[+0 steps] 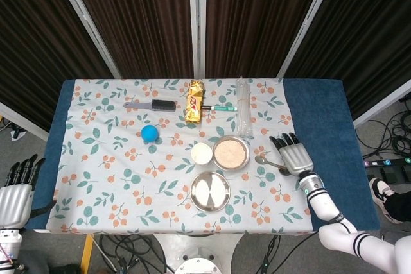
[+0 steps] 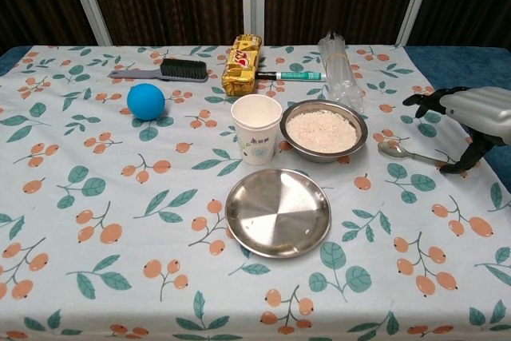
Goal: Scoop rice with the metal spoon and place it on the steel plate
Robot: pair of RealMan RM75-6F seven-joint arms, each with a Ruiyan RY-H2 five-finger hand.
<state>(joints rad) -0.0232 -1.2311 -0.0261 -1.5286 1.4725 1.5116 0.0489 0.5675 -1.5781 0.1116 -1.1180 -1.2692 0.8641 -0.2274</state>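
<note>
rice point(image 2: 321, 128), a white heap, fills a round steel bowl point(image 2: 297, 144) near the middle of the table, just right of a white paper cup point(image 2: 256, 128). nearer the robot, just in front of both, lies the empty round steel plate point(image 2: 277, 212). the small metal spoon point(image 2: 406, 152) lies flat on the cloth to the right of the bowl, apart from it, its bowl end toward the rice and its handle running away to the right and slightly toward the robot.

the right hand point(image 2: 469, 113) sits over the handle end of that spoon, fingers spread and pointing away from the robot, thumb reaching down beside the handle tip. it looks released and holds nothing; whether the thumb actually touches the handle i cannot tell. the spoon's long axis runs out from under the hand toward the bowl, so the grasp likely calls for closing on the handle where the hand already is. the left hand point(image 1: 14, 194) hangs off the table's left edge, well apart from everything, fingers apart and empty, so the right is far nearer.

the table point(image 1: 321, 113) carries a blue cover with a pale cloth point(image 2: 96, 197) printed with leaves and orange berries. farther back lie a blue ball point(image 2: 145, 101), a black brush point(image 2: 170, 70), a yellow snack packet point(image 2: 242, 64), a green-capped pen point(image 2: 291, 76) and a clear plastic bundle point(image 2: 338, 69). dark curtains point(image 1: 257, 17) with pale metal poles close the room behind.
</note>
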